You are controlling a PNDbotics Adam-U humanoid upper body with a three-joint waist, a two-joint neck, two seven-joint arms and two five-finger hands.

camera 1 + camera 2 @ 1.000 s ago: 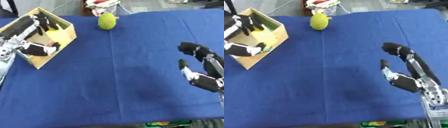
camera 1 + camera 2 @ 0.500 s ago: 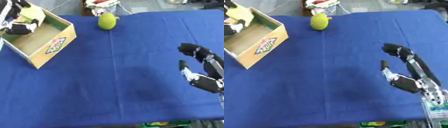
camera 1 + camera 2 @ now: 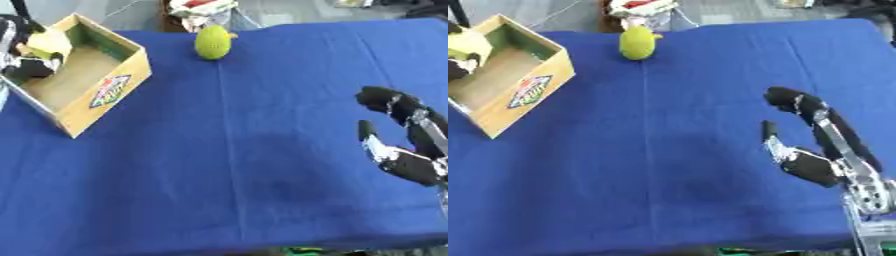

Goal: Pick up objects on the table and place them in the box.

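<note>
Your left hand [image 3: 24, 55] sits at the box's [image 3: 105, 95] far-left edge, at about 10 o'clock in the view, with its fingers curled around a pale yellow object [image 3: 45, 42] that rests over the box's rim; whether it lies inside the cavity or only on the edge cannot be told from here. The box floor that shows looks bare cardboard.

The one object left out on the blue table [image 3: 245, 165] is the yellow-green fruit-shaped object [image 3: 213, 42], standing near the far edge at about 12 o'clock, just beside the box's far-right corner but apart from it. Its long axis runs roughly sideways in the view, left to right, with a small stub pointing toward 2 o'clock.

Your right hand [image 3: 807, 150] hangs idle at about 4 o'clock, fingers relaxed and arched, thumb apart, holding nothing. From those fingers the fruit lies toward 10 to 11 o'clock and well apart, most of the table between them. From your left hand it lies toward 3 o'clock and about as far, with the box and some open table between.

So you will probably find either reach much the same; with the left, let go of the yellow object into the box first, then lift over the far wall and come at the fruit from its left side, closing across its narrow width
</note>
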